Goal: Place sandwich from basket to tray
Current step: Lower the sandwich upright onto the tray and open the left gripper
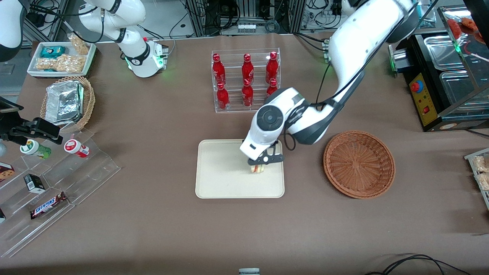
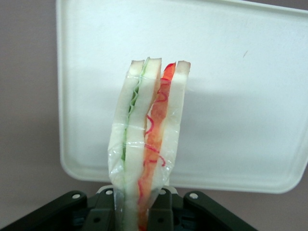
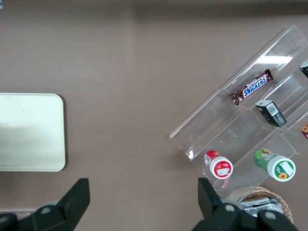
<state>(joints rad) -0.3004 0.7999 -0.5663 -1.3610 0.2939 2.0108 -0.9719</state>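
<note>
The sandwich (image 2: 147,139) was pinched by the gripper (image 1: 263,163) over the tray (image 1: 217,172), its lower end hidden between the fingers (image 2: 161,211); contact with the tray could not be judged. The basket (image 1: 359,164) lay beside the tray. Six red bottles (image 1: 247,68) stood in a clear rack (image 1: 229,109).

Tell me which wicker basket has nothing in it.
The reddish-brown basket beside the tray, where the gripper holds the sandwich; the tan basket holds foil packets.
</note>
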